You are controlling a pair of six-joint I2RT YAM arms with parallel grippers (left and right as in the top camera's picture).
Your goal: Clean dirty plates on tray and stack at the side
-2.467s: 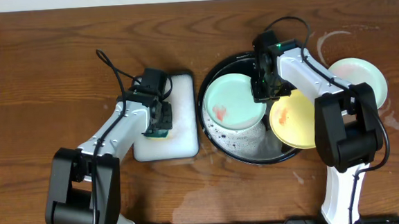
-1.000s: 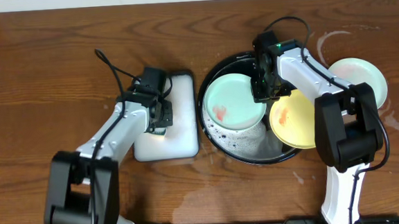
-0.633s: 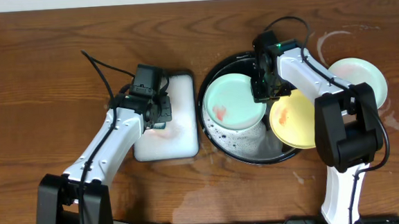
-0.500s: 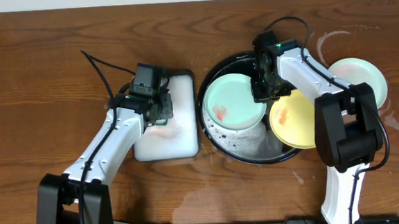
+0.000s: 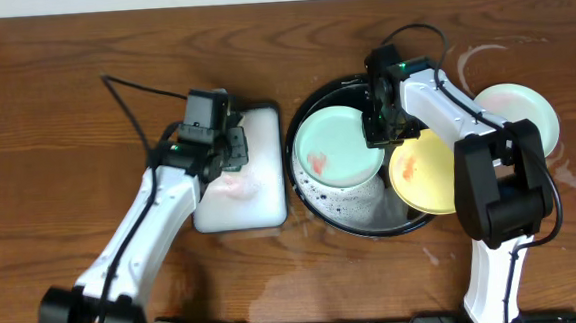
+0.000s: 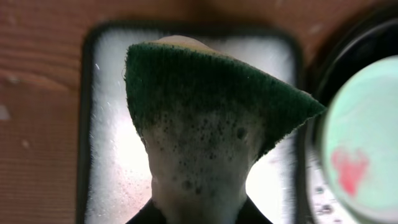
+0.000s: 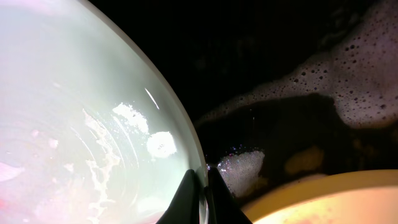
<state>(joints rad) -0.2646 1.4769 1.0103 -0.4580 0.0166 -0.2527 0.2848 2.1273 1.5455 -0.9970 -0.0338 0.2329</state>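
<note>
Left arm: reaches from the lower left of the overhead view up to the white tray (image 5: 256,209), left of centre.
Left gripper (image 5: 230,157): jaws narrowed onto a foamy, folded green sponge (image 6: 211,118), held above the white tray.
Right arm: rises from the lower right and bends over the black tray (image 5: 316,98) at centre.
Right gripper (image 5: 378,131): jaws pinched together on the right rim of the mint plate (image 5: 335,149).
Plates: the mint plate, with a red smear, lies in the black tray. The yellow plate (image 5: 424,178) is to its lower right, overlapping the tray's rim. A pale plate (image 5: 520,107) sits on the table at far right.
Surface: brown wooden table (image 5: 65,115), with whitish rings near the pale plate and suds in the black tray.
</note>
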